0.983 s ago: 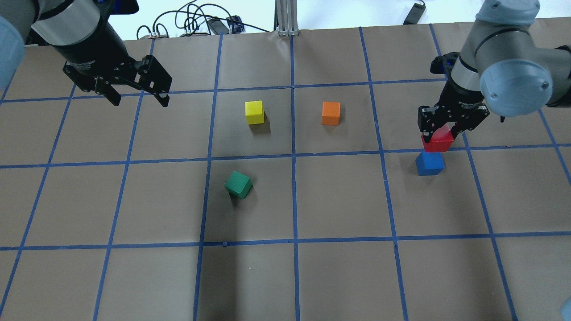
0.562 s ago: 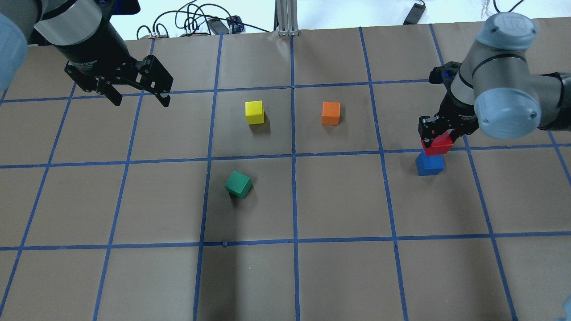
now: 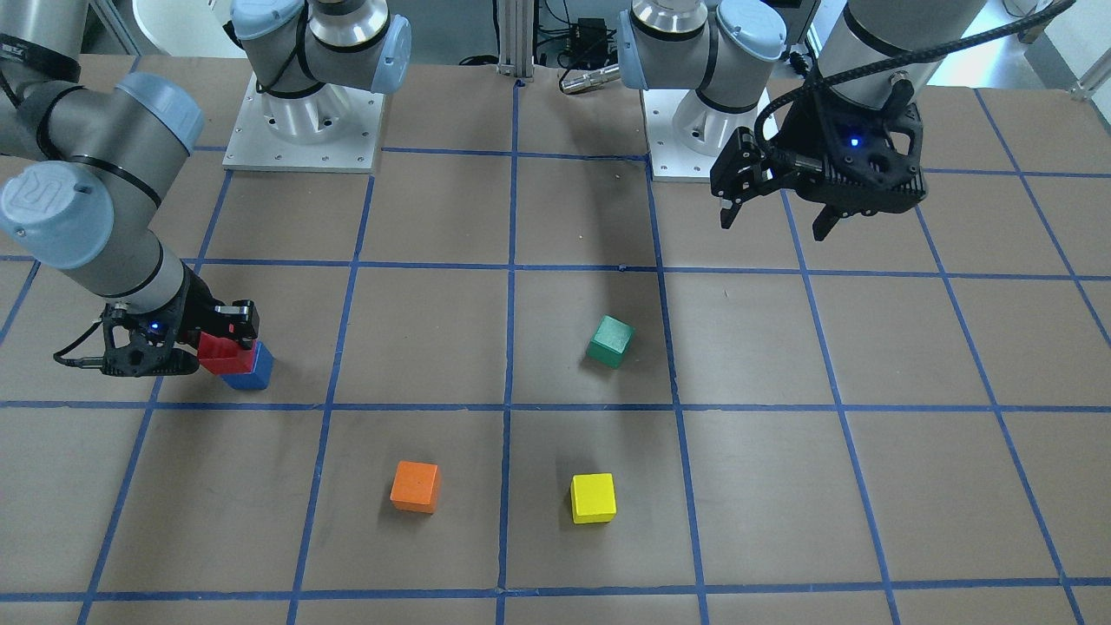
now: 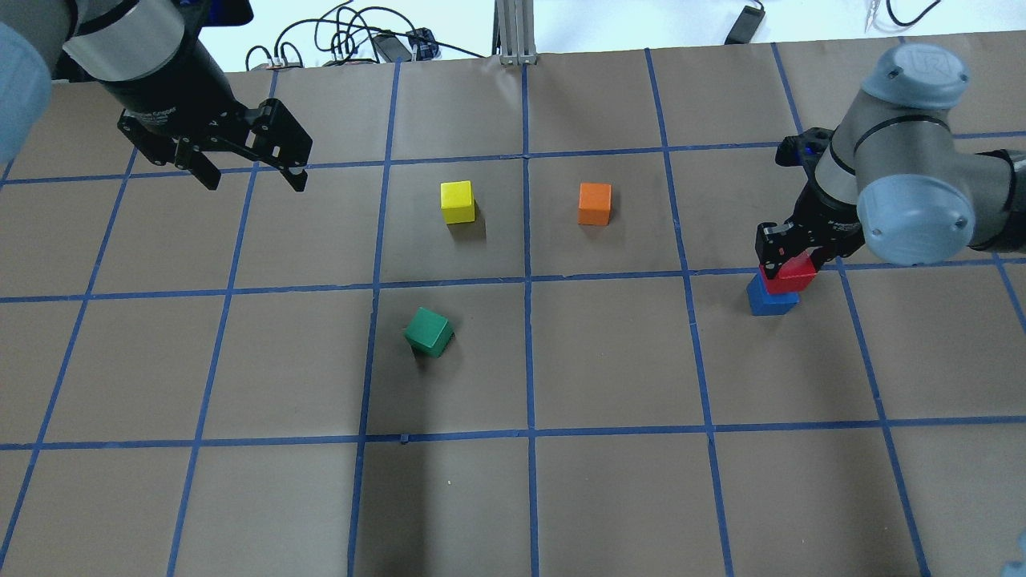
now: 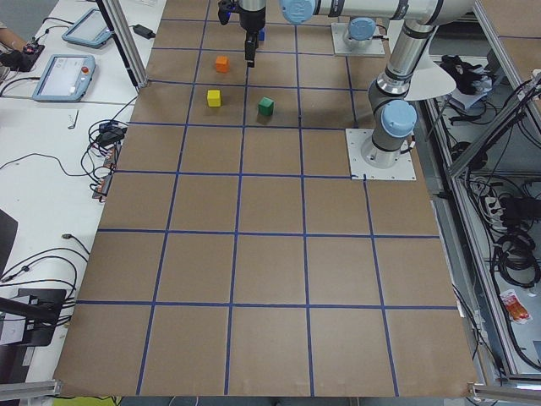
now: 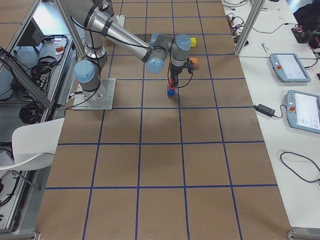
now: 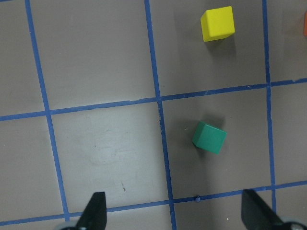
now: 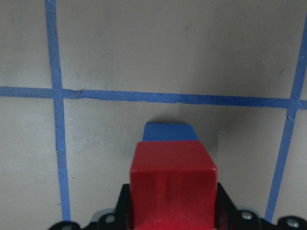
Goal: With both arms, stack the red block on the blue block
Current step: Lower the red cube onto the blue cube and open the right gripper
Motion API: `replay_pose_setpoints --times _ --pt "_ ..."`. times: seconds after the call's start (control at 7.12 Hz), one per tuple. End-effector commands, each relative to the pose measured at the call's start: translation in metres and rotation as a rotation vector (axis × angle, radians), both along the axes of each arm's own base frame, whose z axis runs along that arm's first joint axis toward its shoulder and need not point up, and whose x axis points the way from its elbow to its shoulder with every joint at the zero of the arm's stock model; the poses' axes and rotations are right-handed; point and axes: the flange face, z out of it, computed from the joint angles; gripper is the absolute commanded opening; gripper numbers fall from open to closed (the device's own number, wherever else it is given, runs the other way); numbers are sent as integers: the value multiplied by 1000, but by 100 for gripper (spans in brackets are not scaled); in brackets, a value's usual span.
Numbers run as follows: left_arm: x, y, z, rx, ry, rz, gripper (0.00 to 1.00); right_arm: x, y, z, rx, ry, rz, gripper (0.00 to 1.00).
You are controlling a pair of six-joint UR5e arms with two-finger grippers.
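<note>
My right gripper (image 4: 789, 258) is shut on the red block (image 4: 790, 272) and holds it directly over the blue block (image 4: 771, 301), at the table's right. The red block overlaps the blue block's top; I cannot tell whether they touch. In the front view the red block (image 3: 219, 354) sits against the top of the blue block (image 3: 252, 375). The right wrist view shows the red block (image 8: 172, 184) between the jaws, with the blue block (image 8: 170, 131) just beyond it. My left gripper (image 4: 250, 170) is open and empty, high over the far left.
A yellow cube (image 4: 457, 201) and an orange cube (image 4: 594, 203) stand at mid table. A green cube (image 4: 428, 331) lies turned, nearer the middle front. The left wrist view shows the green cube (image 7: 209, 137) and the yellow cube (image 7: 218, 23) above it. Cables lie beyond the far edge.
My right gripper has come down with the red block, closing the gap to the blue block. The left arm has barely moved.
</note>
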Motion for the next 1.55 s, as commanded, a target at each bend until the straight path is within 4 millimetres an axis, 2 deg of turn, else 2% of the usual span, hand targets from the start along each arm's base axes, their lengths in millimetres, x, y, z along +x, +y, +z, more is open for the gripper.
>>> replay_pose_setpoints --times 0.0,0.28,0.42,0.56,0.7,0.84,1.26,1.4 --pt "0 0 1 -2 -1 0 100 0 2 -2 5 3 4 0" --pt "0 0 0 -1 1 0 100 0 2 -4 7 6 6 0" --pt "0 0 0 -1 1 0 100 0 2 -4 7 6 5 6" --pt "0 0 -1 1 1 0 100 0 2 -4 7 7 6 24" --pt "0 -1 -1 2 -1 0 100 0 2 -4 8 8 8 51" --pt "0 0 -1 0 2 0 100 0 2 -4 11 9 8 70" --pt "0 0 -1 0 4 0 100 0 5 -6 16 8 7 84" --pt "0 0 0 -1 2 0 100 0 4 4 3 10 5 90"
